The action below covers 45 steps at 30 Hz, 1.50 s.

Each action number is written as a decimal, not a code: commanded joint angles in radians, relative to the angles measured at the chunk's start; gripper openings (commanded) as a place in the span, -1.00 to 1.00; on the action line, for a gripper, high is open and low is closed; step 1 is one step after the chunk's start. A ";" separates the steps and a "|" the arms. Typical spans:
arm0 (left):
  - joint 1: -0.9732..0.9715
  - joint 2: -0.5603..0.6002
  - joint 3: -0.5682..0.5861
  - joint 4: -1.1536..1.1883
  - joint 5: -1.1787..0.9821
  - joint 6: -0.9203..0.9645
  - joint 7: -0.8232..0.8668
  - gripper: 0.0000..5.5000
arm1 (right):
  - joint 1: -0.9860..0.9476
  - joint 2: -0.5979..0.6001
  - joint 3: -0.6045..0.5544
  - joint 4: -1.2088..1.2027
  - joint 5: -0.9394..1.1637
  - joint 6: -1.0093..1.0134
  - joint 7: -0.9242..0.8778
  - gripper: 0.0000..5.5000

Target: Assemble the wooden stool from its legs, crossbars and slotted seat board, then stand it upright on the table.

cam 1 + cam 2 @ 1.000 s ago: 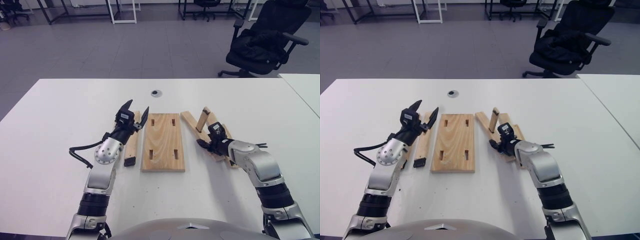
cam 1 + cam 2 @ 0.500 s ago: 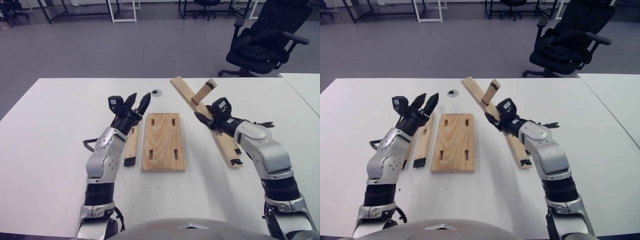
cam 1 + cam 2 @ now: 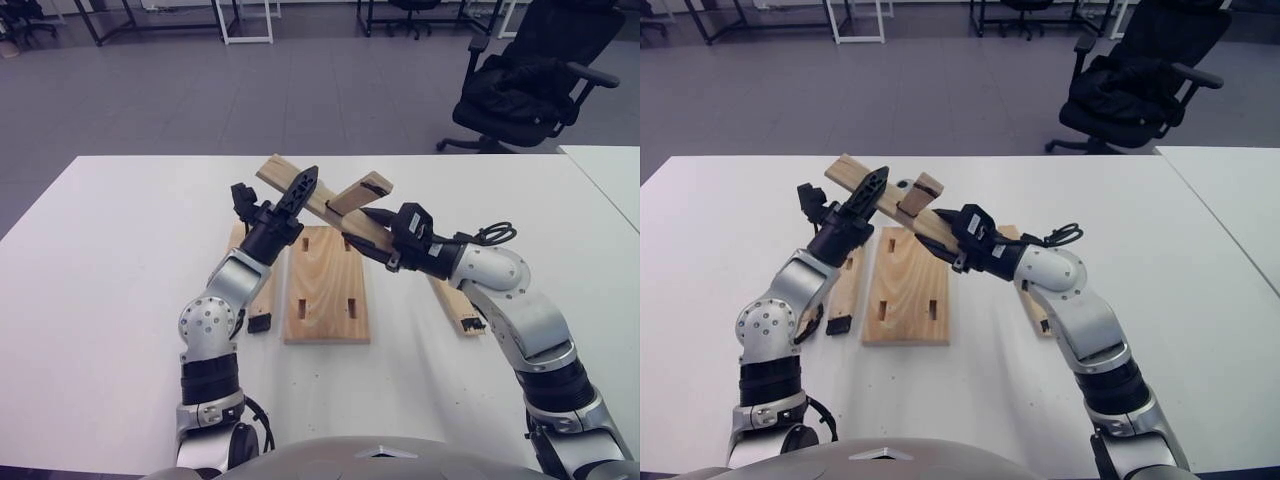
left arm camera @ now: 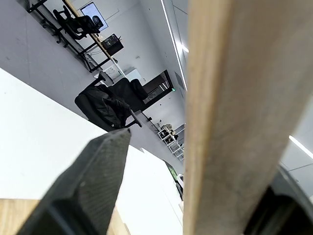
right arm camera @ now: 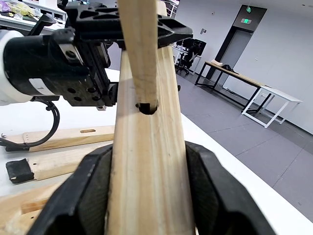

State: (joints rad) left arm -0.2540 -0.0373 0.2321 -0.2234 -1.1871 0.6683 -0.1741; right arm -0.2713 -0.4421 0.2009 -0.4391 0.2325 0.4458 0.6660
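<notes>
Two grippers on one leg-and-crossbar piece [image 3: 335,205], held in air above seat board [image 3: 325,290] at frame centre. Right gripper [image 3: 385,245] clamped on near end, carrying weight. Left gripper [image 3: 292,195] spread, straddling far end, likely so you can steady alignment. Board flat on counter [image 3: 100,250], slots up.

Leg piece [image 3: 902,210] in the air over the seat board [image 3: 906,290]!
The right hand [image 3: 952,243] clamps its near end, the left hand [image 3: 862,200] is up at the far end, and the crossbar [image 3: 917,193] juts upward.
</notes>
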 commanded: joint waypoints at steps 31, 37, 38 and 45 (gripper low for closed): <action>0.480 0.197 -0.006 -0.721 0.211 -0.020 0.606 -0.63 | 0.364 -0.174 0.007 0.038 -0.108 -0.215 0.066 0.57; 0.518 0.246 -0.041 -0.794 0.275 -0.005 0.637 -0.63 | 0.375 -0.168 0.002 0.058 -0.122 -0.228 0.055 0.57; 0.516 0.254 -0.050 -0.801 0.287 0.000 0.643 -0.63 | 0.373 -0.165 0.004 0.058 -0.123 -0.228 0.054 0.57; 0.437 0.353 -0.329 -0.676 0.585 0.038 0.575 -0.63 | 0.334 -0.121 0.020 0.066 -0.150 -0.215 0.009 0.57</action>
State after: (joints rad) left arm 0.1808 0.2619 0.0062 -1.0034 -0.7279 0.6421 0.4133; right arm 0.0837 -0.5755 0.2182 -0.3706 0.1032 0.2218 0.6944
